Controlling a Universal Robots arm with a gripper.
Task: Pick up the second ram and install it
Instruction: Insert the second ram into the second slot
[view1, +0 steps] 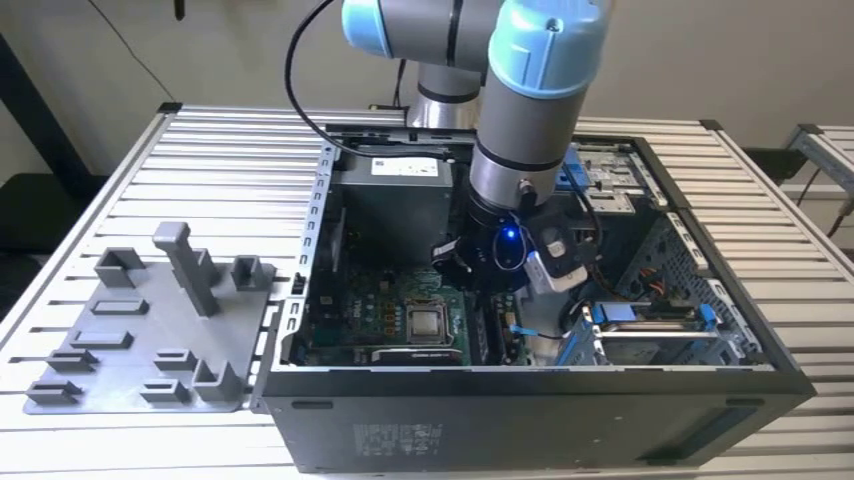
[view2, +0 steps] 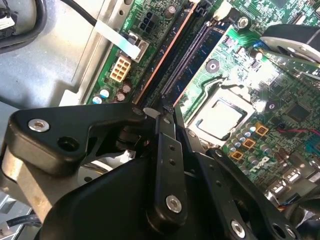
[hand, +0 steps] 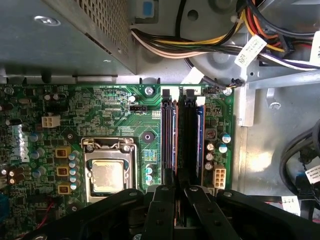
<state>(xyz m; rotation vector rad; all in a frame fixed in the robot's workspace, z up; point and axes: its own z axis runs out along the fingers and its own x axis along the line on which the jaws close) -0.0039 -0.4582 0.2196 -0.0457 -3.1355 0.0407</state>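
Pincer (hand: 179, 202) work is deep inside the open computer case (view1: 534, 415): in the exterior view the arm reaches down into the middle of the case, and in both wrist views the black fingers (view2: 167, 150) sit low in the frame, drawn close together directly over the memory slots (hand: 182, 137) on the green motherboard (hand: 115, 115). Between the fingertips a thin reddish edge lines up with the slots; this looks like the second ram (hand: 180, 212) pinched edge-on, though the fingers hide most of it, so I judge the grip, not see it plainly.

Picking up appears done: the grey fixture plate (view1: 140, 335) at the lower left of the exterior view, lying on the slatted bench (view1: 174, 160), carries no dark stick that I can make out. Seating is what remains in question. One slot, the one lying nearer the bare processor socket (hand: 107, 175), seems to hold a module with a reddish edge. The stick in the pincer looks to be that same module, but whether it is pressed home and latched cannot be told from here.
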